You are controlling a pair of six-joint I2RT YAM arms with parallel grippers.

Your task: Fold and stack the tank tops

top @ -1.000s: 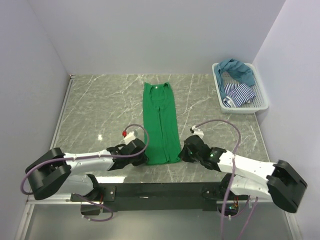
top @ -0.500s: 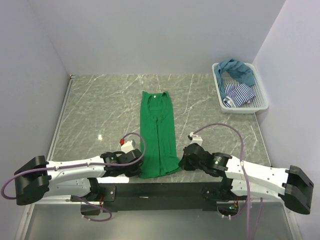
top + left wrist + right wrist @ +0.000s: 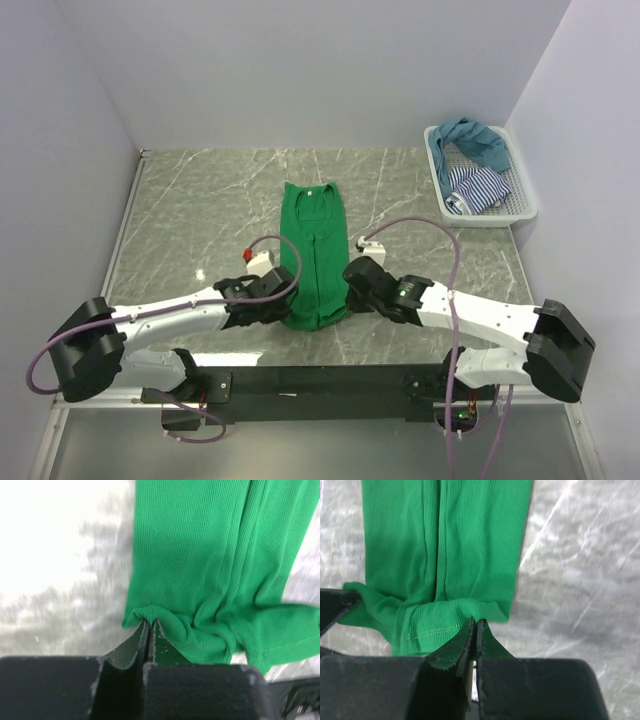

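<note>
Left pincer [image 3: 149,626] and right pincer [image 3: 475,623] each pinched closed on a hem corner of the green tank top [image 3: 313,262], centre-frame on the surface [image 3: 200,220]; risk: shallow pinch slips, or uneven carry skews the fold.

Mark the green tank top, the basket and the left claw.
green tank top [image 3: 313,255]: top external view, mid-body fabric.
basket [image 3: 490,218]: top external view, near rim.
left claw [image 3: 150,624]: left wrist view, between the fingertips pinching the hem.

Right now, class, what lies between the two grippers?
The bunched bottom hem of the green top fills the gap; the left gripper and right gripper each pinch one corner. The overhead view shows it best.
</note>
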